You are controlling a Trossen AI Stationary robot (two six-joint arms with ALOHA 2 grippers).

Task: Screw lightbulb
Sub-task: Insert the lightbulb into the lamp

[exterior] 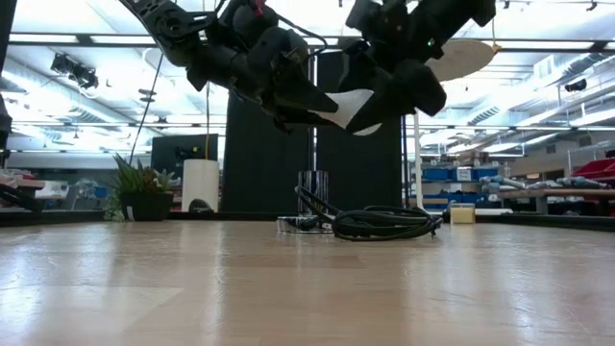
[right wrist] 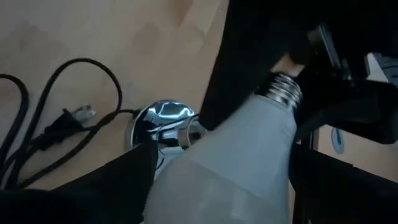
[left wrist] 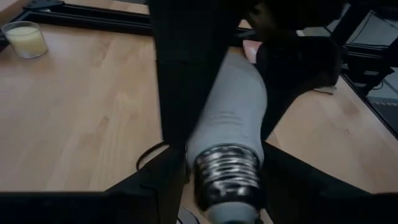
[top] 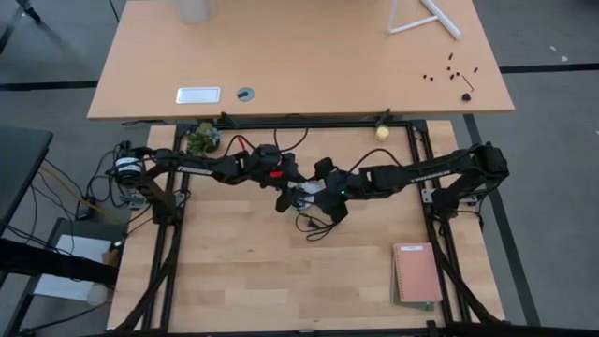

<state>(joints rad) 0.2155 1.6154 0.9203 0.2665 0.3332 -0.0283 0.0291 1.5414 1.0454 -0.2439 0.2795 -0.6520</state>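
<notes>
The lightbulb (top: 304,194) (exterior: 354,106) is white with a silvery screw base (left wrist: 227,177) and hangs well above the middle of the table. My left gripper (top: 288,190) (left wrist: 227,186) comes from the table's left and is shut on it. My right gripper (top: 320,193) (right wrist: 227,180) comes from the right. It is open, with a finger close on either side of the bulb's globe (right wrist: 230,162). The round silver socket (right wrist: 160,121) with its black cord (exterior: 380,223) lies on the table below. My left gripper pinches the bulb's narrow neck (left wrist: 198,146), right by the screw base, between its two fingers. It comes from the table's left, slanting a little down. The bulb is lifted clear and lies slanted, globe pointing away toward the right arm. My right gripper's fingers flank the globe; I cannot tell whether they touch it.
A pinkish notebook (top: 416,271) lies near the front right. A small glass of yellowish stuff (top: 382,132) sits at the far frame rail. The cord's plug (right wrist: 78,114) lies loose beside the socket.
</notes>
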